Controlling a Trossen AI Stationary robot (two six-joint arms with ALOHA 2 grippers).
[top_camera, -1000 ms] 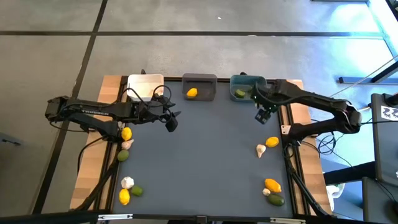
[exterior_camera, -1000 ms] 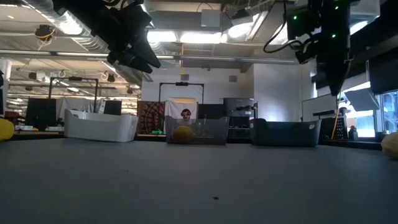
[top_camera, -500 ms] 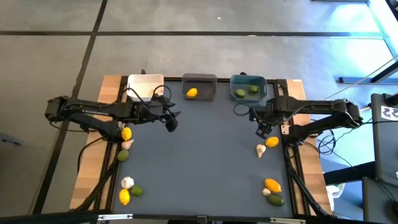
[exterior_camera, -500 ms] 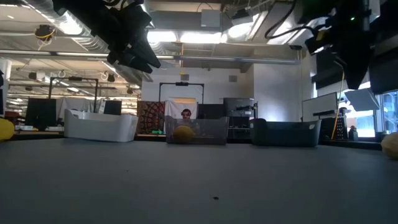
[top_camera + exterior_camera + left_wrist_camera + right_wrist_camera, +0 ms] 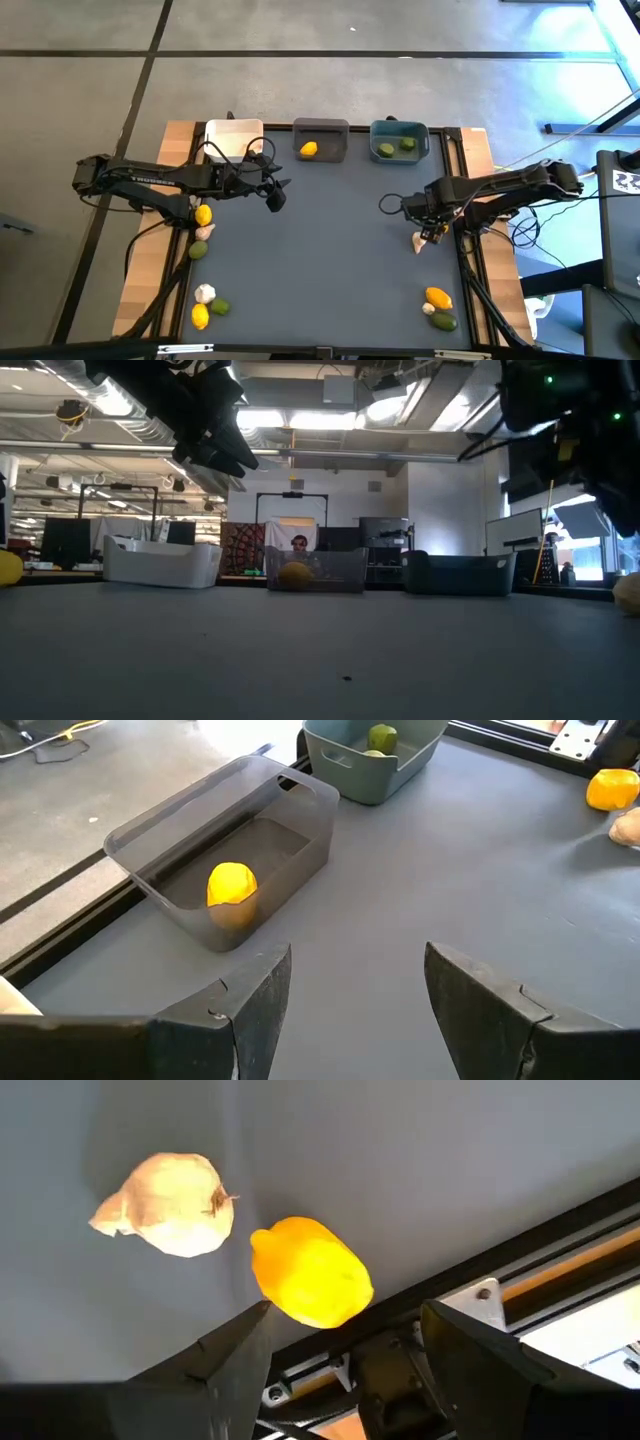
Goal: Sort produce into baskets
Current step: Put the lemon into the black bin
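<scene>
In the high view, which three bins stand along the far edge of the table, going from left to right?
White bin → dark grey bin, holding one lemon → teal bin, holding two limes.

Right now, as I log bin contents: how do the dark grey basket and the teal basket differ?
The dark grey basket holds one yellow lemon; the teal basket holds two green limes. The grey one sits in the middle of the row, the teal one nearer the right arm. Both are rounded rectangular bins of similar size.
</scene>
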